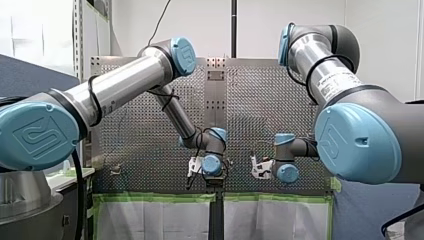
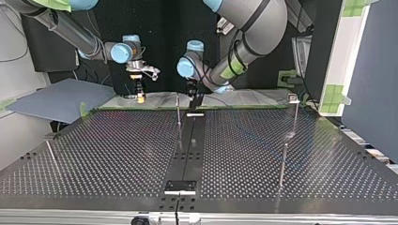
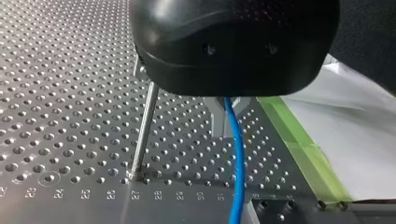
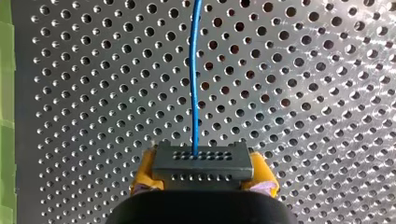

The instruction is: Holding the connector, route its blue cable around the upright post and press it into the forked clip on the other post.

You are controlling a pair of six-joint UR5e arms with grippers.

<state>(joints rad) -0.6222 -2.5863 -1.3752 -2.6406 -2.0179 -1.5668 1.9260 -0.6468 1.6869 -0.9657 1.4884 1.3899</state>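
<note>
Connector first: a grey block with rows of small holes, clamped between the yellow pads of my right gripper, which is closed on its two ends; the blue cable leaves its face and runs straight ahead over the perforated table. In the left wrist view the cable comes out from under my left gripper and hangs down toward the table edge by the green tape; the grey fingertips show below the black body, closed together at the cable. Just beside that gripper stands the upright post, apart from the cable and not wrapped by it.

I judge the task to be at its opening step: connector held, routing not yet begun. In the top view both grippers hang at the table's far edge, and a second post at that view's right carries a small head that is probably the forked clip, though it is too small to be sure.

The next move calls for carrying the connector past the near post so the cable bends against it, keeping light tension; then lining the cable over the fork and pressing down squarely; slack would let it slip off the post.
</note>
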